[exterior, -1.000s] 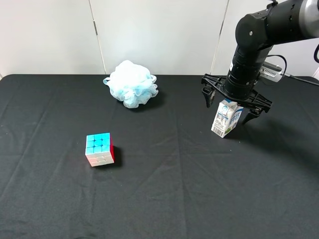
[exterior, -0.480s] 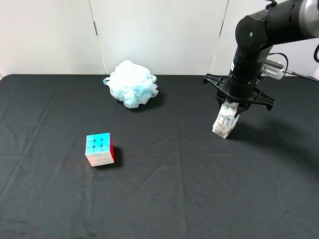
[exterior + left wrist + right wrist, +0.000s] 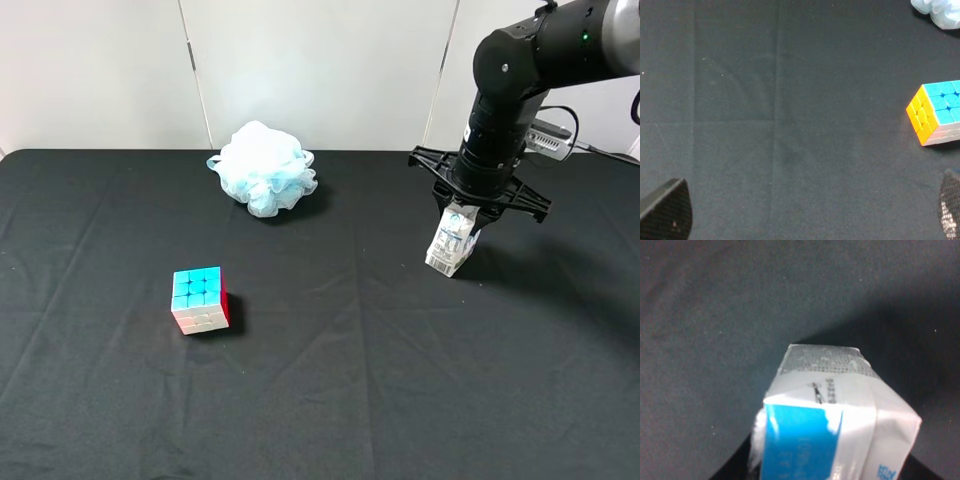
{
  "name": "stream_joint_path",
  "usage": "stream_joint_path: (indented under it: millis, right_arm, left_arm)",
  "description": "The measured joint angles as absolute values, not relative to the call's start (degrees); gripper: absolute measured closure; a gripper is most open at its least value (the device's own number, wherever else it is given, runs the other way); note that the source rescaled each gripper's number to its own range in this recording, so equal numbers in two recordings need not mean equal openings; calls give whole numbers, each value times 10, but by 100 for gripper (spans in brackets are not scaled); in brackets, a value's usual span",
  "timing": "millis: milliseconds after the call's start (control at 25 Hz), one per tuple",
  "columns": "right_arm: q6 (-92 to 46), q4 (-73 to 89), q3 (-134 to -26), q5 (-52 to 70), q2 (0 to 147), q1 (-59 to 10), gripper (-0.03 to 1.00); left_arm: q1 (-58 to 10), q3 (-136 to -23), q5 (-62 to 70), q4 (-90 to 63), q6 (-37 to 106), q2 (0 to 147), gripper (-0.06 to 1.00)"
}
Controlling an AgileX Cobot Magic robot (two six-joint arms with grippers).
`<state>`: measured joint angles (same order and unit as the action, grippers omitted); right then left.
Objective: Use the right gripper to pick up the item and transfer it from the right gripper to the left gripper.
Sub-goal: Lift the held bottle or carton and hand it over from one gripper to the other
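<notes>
The item [image 3: 451, 243], a small white carton with blue print, leans tilted on the right of the black table. My right gripper [image 3: 462, 212] comes down on it from above and is shut on its upper part, which looks squeezed. Whether its lower corner still touches the cloth I cannot tell. In the right wrist view the item [image 3: 840, 425] fills the lower middle, close up, with its blue panel showing. My left gripper [image 3: 807, 212] does not show in the exterior high view. In the left wrist view it hovers open over bare cloth, only its fingertips [image 3: 665, 210] showing at the frame's corners.
A multicoloured puzzle cube [image 3: 199, 299] sits left of centre, and shows near the left gripper in the left wrist view [image 3: 937, 112]. A pale blue mesh puff [image 3: 263, 167] lies at the back middle. The black cloth [image 3: 350, 380] covers the whole table.
The right gripper's fingers have closed from wide apart onto the carton. The carton now looks pinched and leans a little more. The cube and puff have not moved.
</notes>
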<state>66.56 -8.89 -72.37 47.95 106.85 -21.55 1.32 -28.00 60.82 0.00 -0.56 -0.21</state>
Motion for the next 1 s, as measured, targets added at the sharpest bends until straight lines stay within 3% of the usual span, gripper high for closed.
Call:
stream_joint_path:
  millis: [560,1000]
  right_arm:
    - [540,-81,-724,574,905,-215,94]
    - [249,9,-724,583,817,-215,94]
  left_arm:
    - [13,-280,608,0,-6,-2,-3]
    - [13,-280,608,0,-6,-2,-3]
